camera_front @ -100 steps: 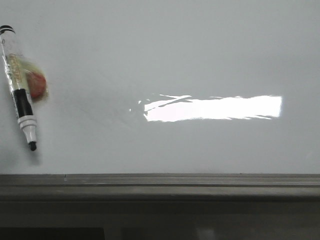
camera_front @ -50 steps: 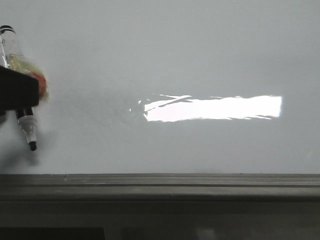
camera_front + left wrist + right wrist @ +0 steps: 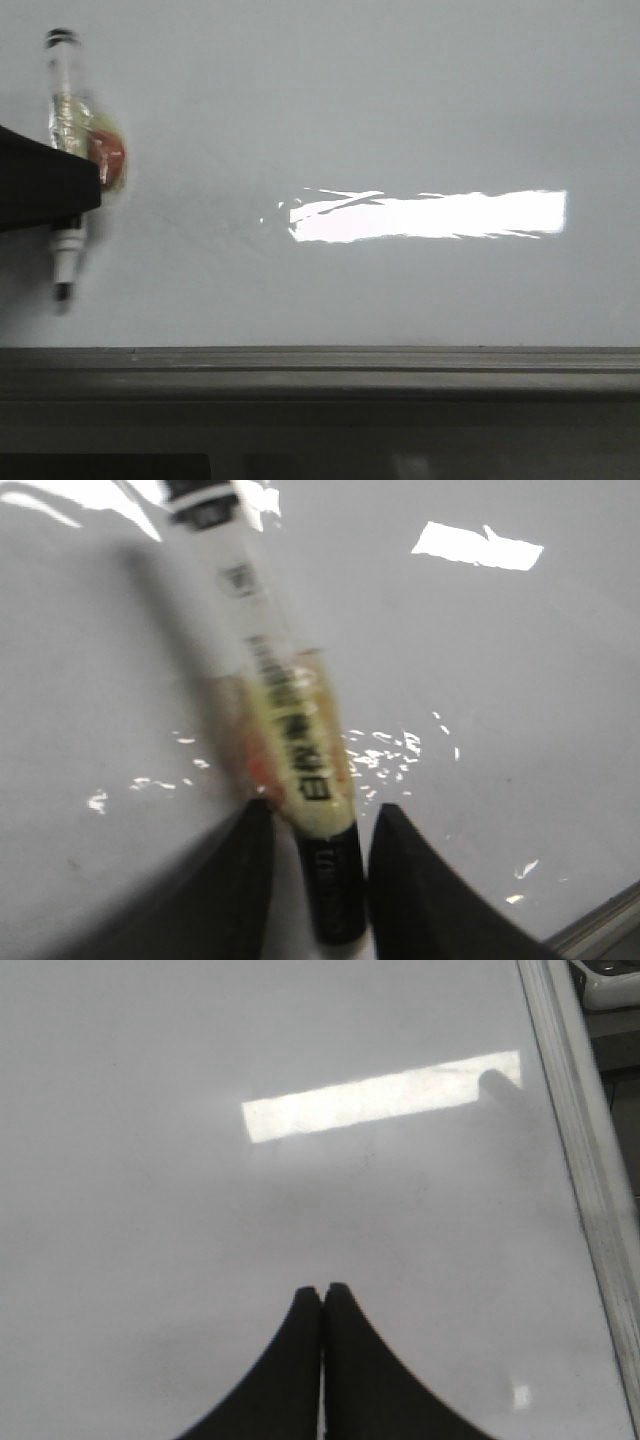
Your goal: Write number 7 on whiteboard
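The whiteboard (image 3: 400, 100) fills most of the front view, glossy pale grey. No number 7 or any marker line shows on it. A marker (image 3: 62, 80) with a clear barrel, yellow-red label and black tip pointing down is at the far left. My left gripper (image 3: 320, 820) has its black fingers on either side of the marker's black section (image 3: 330, 890) and holds it; its dark body (image 3: 40, 185) hides the marker's middle in the front view. My right gripper (image 3: 321, 1290) is shut and empty over bare board (image 3: 200, 1260).
A dark grey ledge (image 3: 320, 365) runs along the board's lower edge. A bright rectangular light glare (image 3: 430, 215) lies mid-board. In the right wrist view the board's frame (image 3: 590, 1190) runs along one side.
My left gripper came in from the left over the marker. The marker has shifted up and to the right and stands more upright, blurred by motion.
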